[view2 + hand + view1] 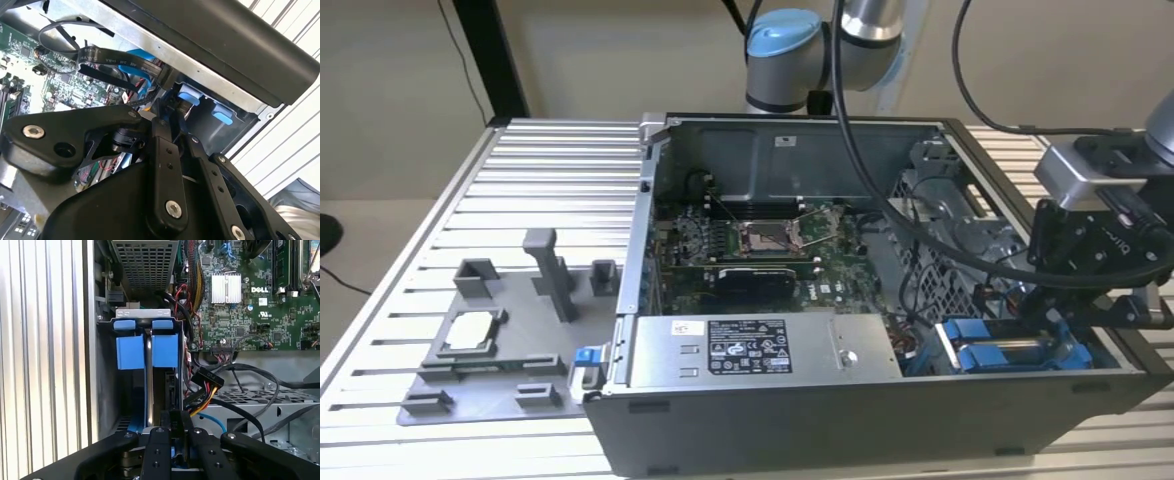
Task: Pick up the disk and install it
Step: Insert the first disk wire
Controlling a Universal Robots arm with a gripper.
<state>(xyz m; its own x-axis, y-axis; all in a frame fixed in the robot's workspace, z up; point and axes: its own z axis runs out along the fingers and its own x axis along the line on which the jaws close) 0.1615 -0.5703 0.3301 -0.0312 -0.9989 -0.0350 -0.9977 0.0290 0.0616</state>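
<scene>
Exterior view: tool (1051,318) above blue-framed disk (998,355).

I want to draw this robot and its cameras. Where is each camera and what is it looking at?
Exterior view: off the arm, above the open computer case, looking down; arm and tool at the exterior view's right.
First wrist view: on the arm, looking past the tool at the blue disk carriers.
Second wrist view: on the arm, behind the tool's black links.
All three share the blue carriers.
</scene>
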